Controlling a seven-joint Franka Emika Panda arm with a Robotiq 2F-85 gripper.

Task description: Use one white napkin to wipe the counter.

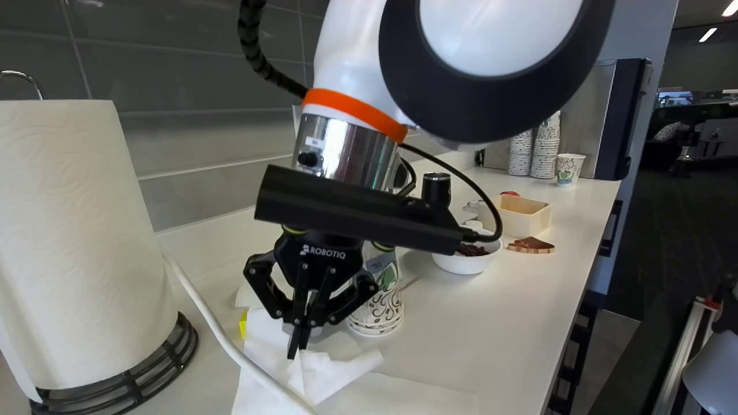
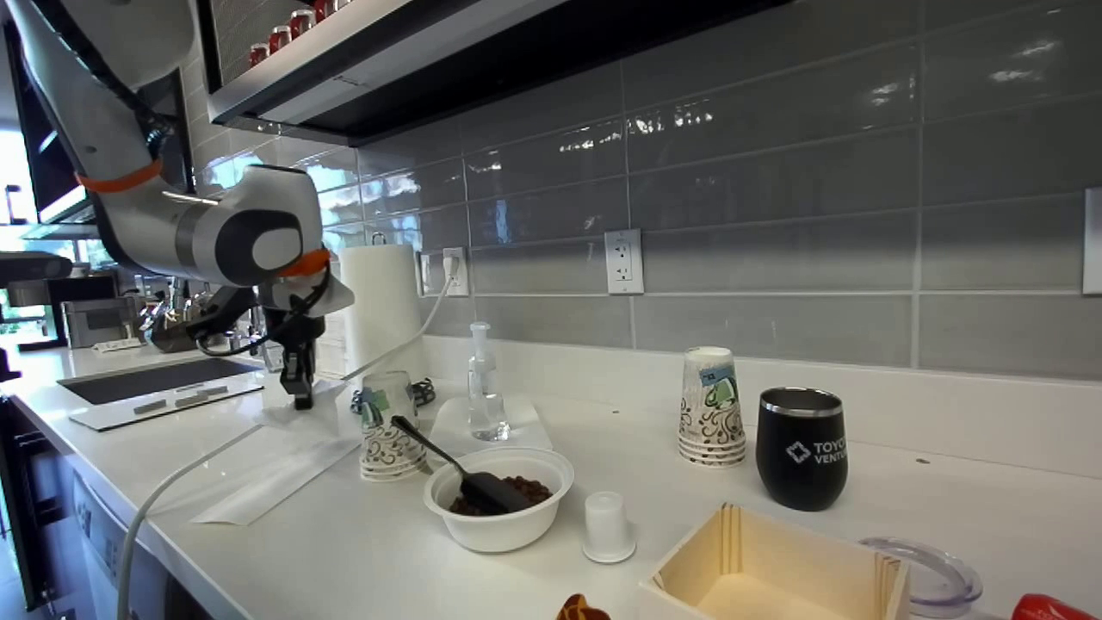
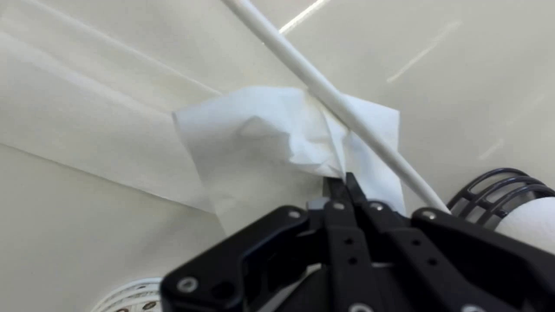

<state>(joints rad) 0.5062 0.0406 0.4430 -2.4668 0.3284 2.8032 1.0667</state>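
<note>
A rumpled white napkin (image 1: 346,370) is pinched by its raised fold between my gripper's fingertips (image 1: 297,349). My gripper is pointing down, low over the counter (image 1: 467,334). In the wrist view the napkin (image 3: 260,108) spreads out beyond the closed fingers (image 3: 343,178), its edges flaring to both sides. A flat white paper sheet (image 3: 104,138) lies on the counter beside and partly under it. This sheet also shows in an exterior view (image 2: 258,482), below the gripper (image 2: 301,400). Where the napkin touches the counter is partly hidden.
A white cable (image 1: 225,340) crosses close to the napkin. The paper towel roll (image 1: 81,242) on a black wire stand is nearby. Stacked patterned cups (image 2: 392,443) and a white bowl (image 2: 499,532) with a black spoon stand beyond. A yellow block (image 1: 243,324) sits behind the napkin.
</note>
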